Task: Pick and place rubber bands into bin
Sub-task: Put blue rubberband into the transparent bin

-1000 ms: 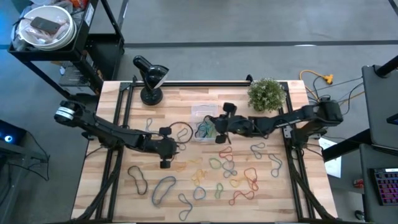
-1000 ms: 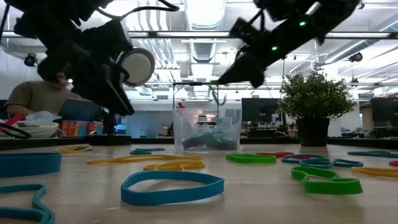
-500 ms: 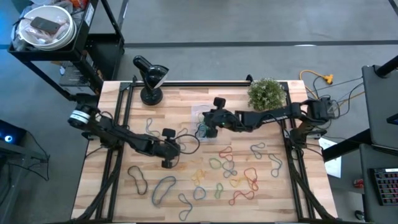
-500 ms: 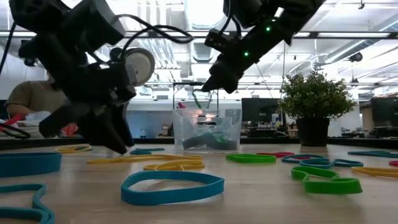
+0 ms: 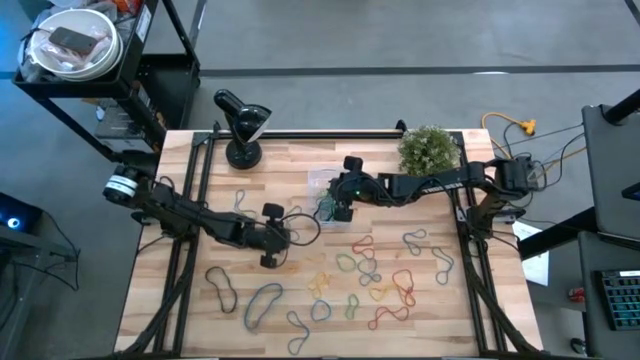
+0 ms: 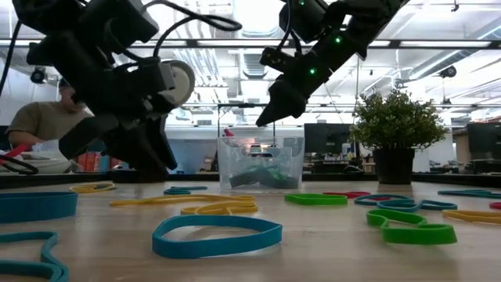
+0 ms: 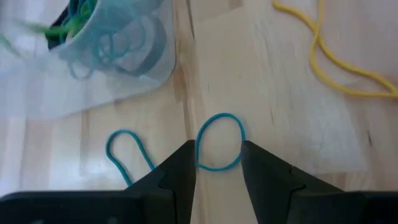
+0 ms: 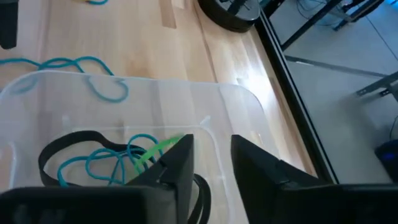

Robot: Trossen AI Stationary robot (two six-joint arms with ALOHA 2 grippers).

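Observation:
The clear bin (image 5: 322, 190) stands at the middle of the table and holds black, teal and green rubber bands (image 8: 93, 158). My right gripper (image 8: 211, 146) hovers open just above the bin's rim (image 8: 124, 81). A green band (image 8: 155, 152) lies inside, below its fingers. My left gripper (image 7: 217, 152) is low over the wood to the left of the bin (image 7: 93, 62). It is open, with one finger on either side of a small teal band loop (image 7: 239, 134) that lies flat on the table. A yellow band (image 7: 336, 62) lies beyond.
Several loose bands (image 5: 370, 275) lie scattered over the table's near half. A potted plant (image 5: 430, 150) stands at the far right and a black stand (image 5: 243, 130) at the far left. A person (image 6: 39, 125) sits beyond the table.
My right gripper has gone toward the table's left, over the bin. The green band that hung below its fingertips no longer hangs there and lies in the bin. My left gripper has come down toward the table.

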